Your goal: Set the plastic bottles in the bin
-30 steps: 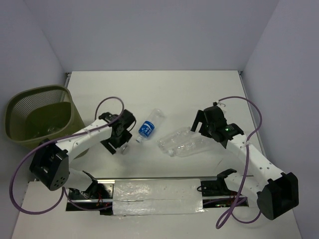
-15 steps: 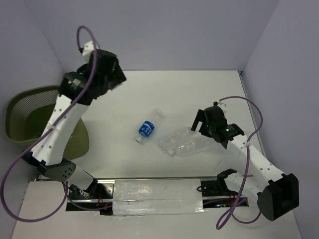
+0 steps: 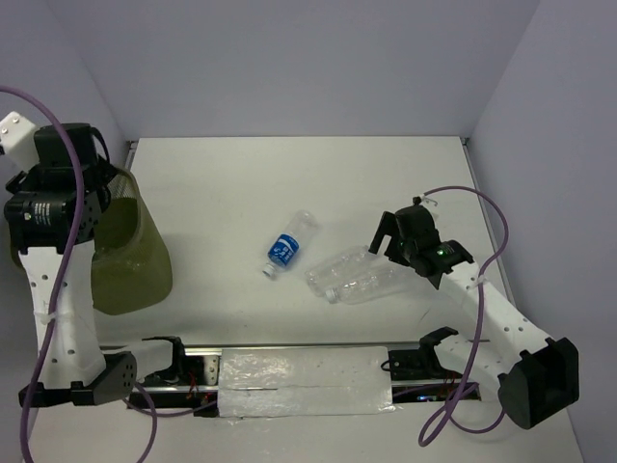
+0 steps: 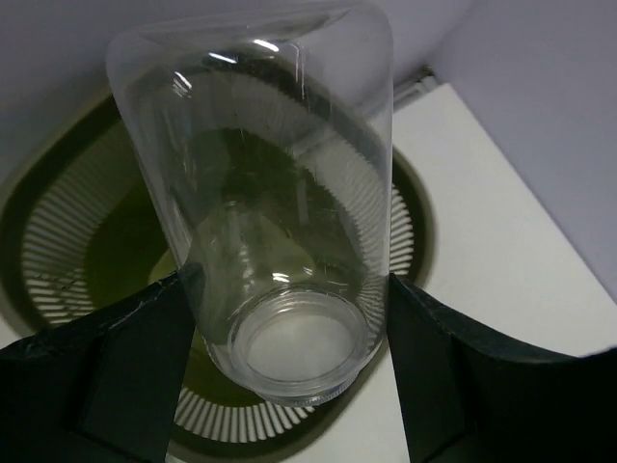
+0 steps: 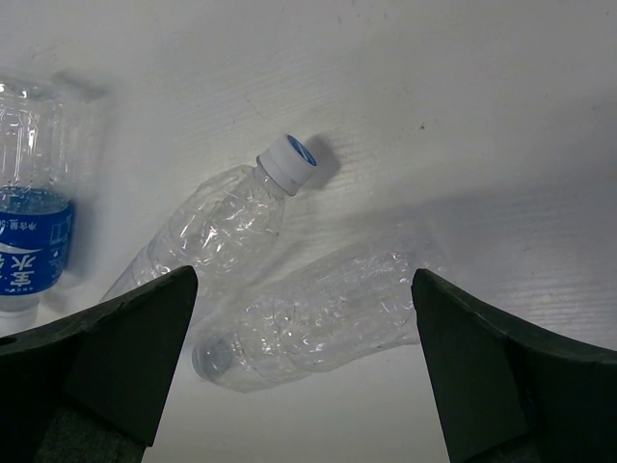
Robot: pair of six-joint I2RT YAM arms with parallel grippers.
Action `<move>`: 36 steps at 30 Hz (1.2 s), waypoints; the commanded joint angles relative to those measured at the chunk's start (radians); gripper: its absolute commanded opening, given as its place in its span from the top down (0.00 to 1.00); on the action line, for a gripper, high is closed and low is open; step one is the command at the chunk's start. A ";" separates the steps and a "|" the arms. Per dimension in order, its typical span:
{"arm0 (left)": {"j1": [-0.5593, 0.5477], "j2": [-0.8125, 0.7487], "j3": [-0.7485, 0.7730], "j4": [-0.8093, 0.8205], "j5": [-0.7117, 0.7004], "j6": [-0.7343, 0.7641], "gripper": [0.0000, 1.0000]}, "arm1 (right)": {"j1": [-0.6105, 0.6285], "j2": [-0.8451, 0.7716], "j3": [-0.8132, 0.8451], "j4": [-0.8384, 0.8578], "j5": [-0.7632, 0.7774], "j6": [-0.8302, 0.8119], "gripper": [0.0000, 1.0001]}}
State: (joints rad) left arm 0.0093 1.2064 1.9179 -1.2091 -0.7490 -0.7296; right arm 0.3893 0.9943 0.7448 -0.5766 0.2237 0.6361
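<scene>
While your left gripper [image 4: 289,371] hung over the bin [image 4: 67,241], its two fingers were clamped on the short jar-like bottle [image 4: 260,174], one on each side just above the open mouth. The mouth faced the wrist camera and the rounded base pointed away, so the jar lay directly above the bin's opening with the lattice walls showing through its clear plastic. From above, your left arm [image 3: 58,289] stood tall at the left edge of the table [image 3: 386,183], its wrist bent over the olive-green bin and hiding part of the rim.

Your right gripper [image 5: 304,289] had its jaws spread wide and held nothing. Below it, apart from the fingers, lay the two larger ribbed bottles on their sides, just beside each other: one with a white cap [image 5: 207,236], and one nearer the wrist camera [image 5: 328,313] whose neck pointed toward the left finger. Both were clear and crumpled. The bottle with the blue label [image 5: 34,222] lay beyond the left finger, near the capped one. Your right arm [image 3: 482,299] reached from its base diagonally toward the table's middle, with the wrist tipped down over the pair.
</scene>
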 commanded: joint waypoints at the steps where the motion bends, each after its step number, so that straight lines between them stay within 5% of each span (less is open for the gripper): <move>1: 0.090 -0.018 -0.066 0.025 -0.021 0.027 0.43 | 0.006 0.004 0.013 0.034 -0.006 0.005 0.00; 6: 0.133 -0.068 -0.169 0.028 0.023 -0.016 0.28 | 0.006 0.009 0.011 0.035 -0.007 0.000 0.00; 10: 0.133 -0.114 -0.217 0.057 0.048 -0.022 0.01 | 0.006 0.015 0.011 0.041 -0.007 -0.001 0.00; 16: 0.132 -0.116 -0.168 0.078 0.074 0.015 0.01 | 0.008 0.026 0.011 0.050 -0.023 0.008 0.00; 19: 0.114 -0.134 -0.160 0.195 0.259 0.136 0.02 | 0.008 0.023 0.008 0.057 -0.021 0.013 0.00; 28: -0.561 0.134 -0.063 0.166 0.200 0.228 0.05 | 0.008 -0.011 0.041 0.020 0.054 0.031 0.00; 31: -0.684 0.229 -0.127 0.218 0.276 0.239 0.03 | 0.008 -0.046 0.041 -0.002 0.086 0.039 0.00; 36: -0.721 0.358 -0.305 0.367 0.430 0.239 0.01 | 0.008 -0.109 0.013 -0.028 0.118 0.047 0.00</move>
State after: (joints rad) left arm -0.7116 1.5272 1.6714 -0.9176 -0.4152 -0.5102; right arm 0.3904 0.9318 0.7460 -0.5842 0.2890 0.6659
